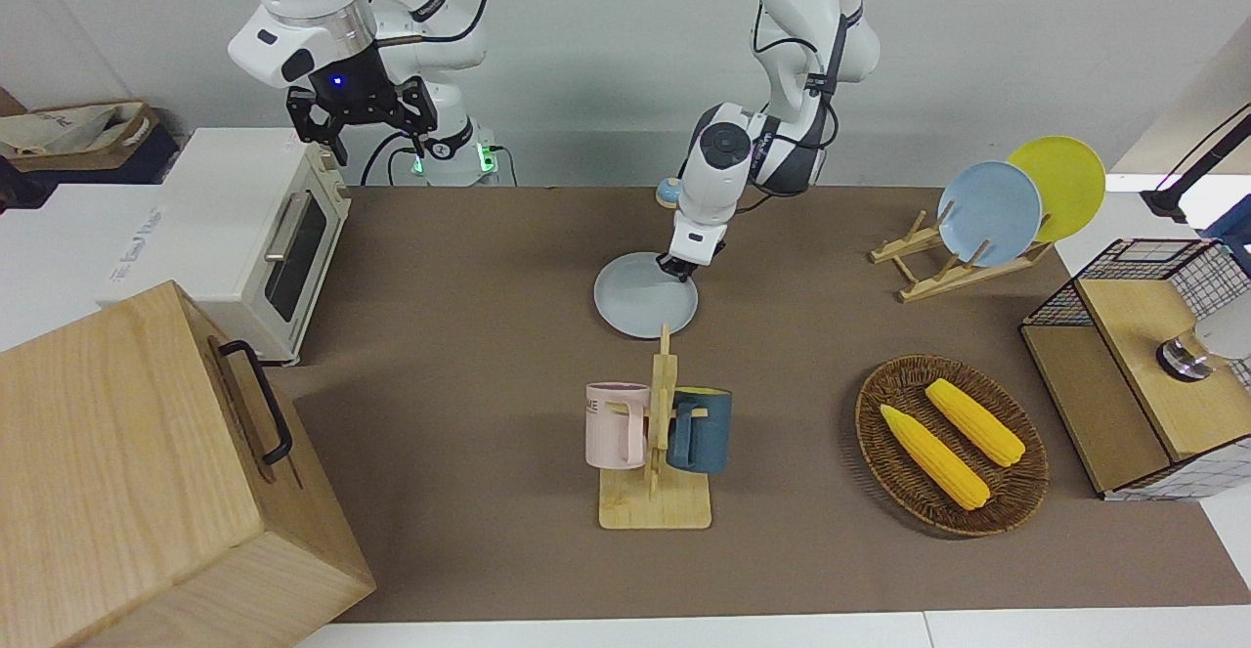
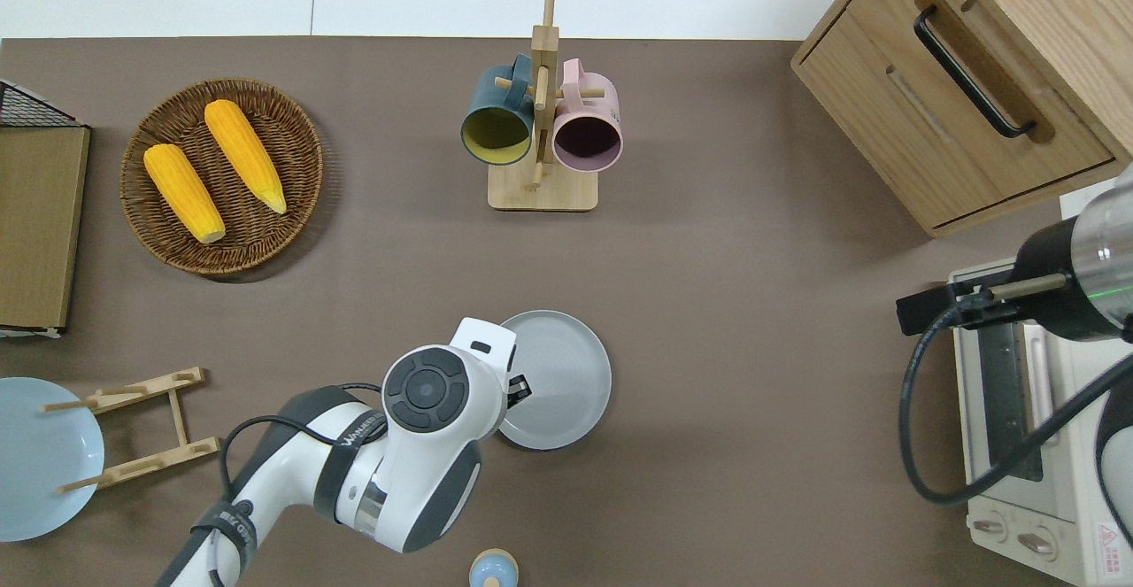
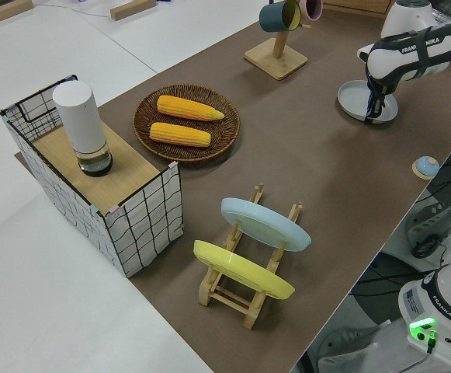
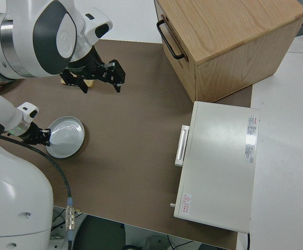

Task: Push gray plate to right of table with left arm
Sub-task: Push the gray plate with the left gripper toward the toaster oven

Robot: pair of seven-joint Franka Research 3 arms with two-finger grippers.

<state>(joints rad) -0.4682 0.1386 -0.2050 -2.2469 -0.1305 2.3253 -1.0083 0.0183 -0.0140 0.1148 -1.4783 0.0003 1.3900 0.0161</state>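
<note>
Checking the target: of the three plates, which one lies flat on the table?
The gray plate, at the left gripper. The sky-blue plate and yellow plate stand on edge in the wooden rack.

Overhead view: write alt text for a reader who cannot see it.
The left arm's pincer rests at the rim of the gray plate, which lies flat on the brown table. Farther from the robots stand a mug rack and a basket of corn; a wooden drawer cabinet and a toaster oven sit at the right arm's end.
</note>
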